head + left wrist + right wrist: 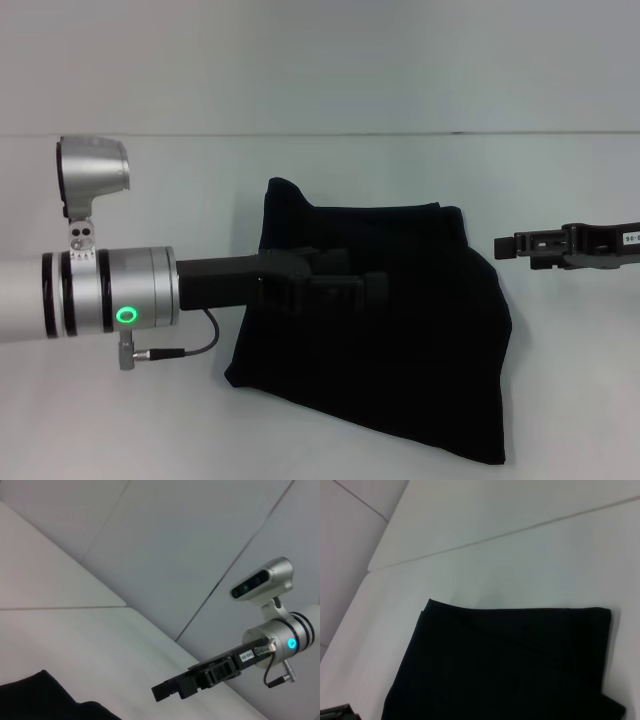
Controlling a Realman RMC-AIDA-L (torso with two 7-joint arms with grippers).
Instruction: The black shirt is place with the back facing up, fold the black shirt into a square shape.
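You are looking at the shirt (400, 330) lying mid-table as a rough, slightly skewed block, already folded smaller. Your left gripper (375, 288) is reaching across over its upper middle; I cannot tell its opening. Your right gripper (505, 246) is hanging just off the shirt's right edge, apparently empty, opening unclear.

No text can be read; small white labels on the black right gripper (505, 245) are too small to make out.
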